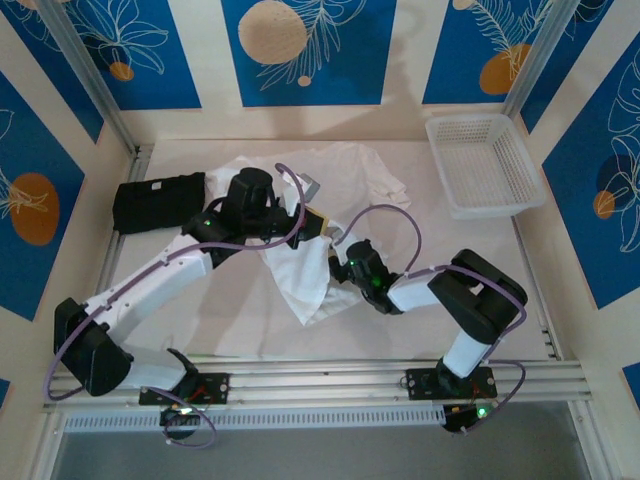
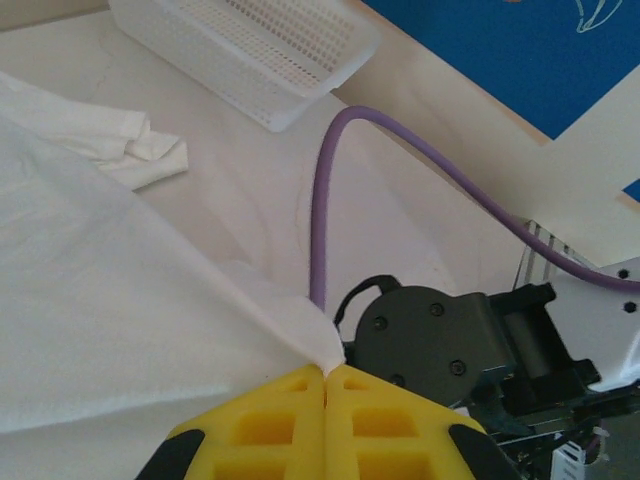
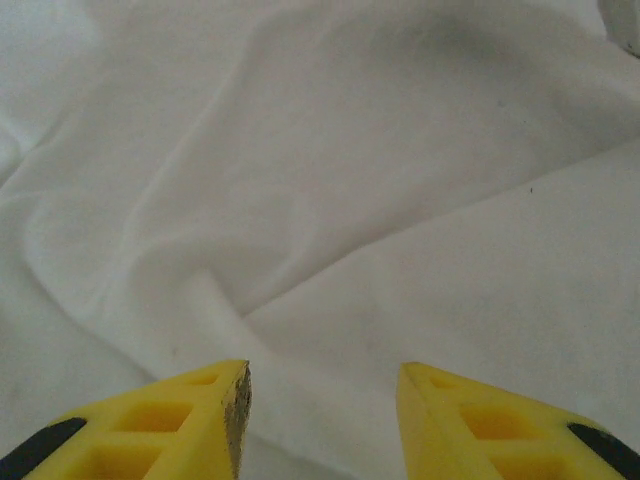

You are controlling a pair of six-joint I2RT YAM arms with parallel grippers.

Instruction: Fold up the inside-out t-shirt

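Note:
The inside-out t-shirt (image 1: 300, 275) is white and lies crumpled across the middle of the table, with a sleeve toward the back right. My left gripper (image 1: 325, 228) is shut on a pinched corner of its cloth, and in the left wrist view the yellow fingers (image 2: 280, 420) meet with the t-shirt (image 2: 120, 300) drawn taut from them. My right gripper (image 1: 338, 262) sits low at the shirt's right edge. In the right wrist view its gripper (image 3: 323, 375) is open, both fingers apart just above the rumpled t-shirt (image 3: 330, 200).
A white plastic basket (image 1: 485, 165) stands at the back right, also seen in the left wrist view as the basket (image 2: 260, 45). A black garment (image 1: 158, 202) lies at the left. A purple cable (image 2: 325, 210) arcs over the right arm's wrist (image 2: 440, 330).

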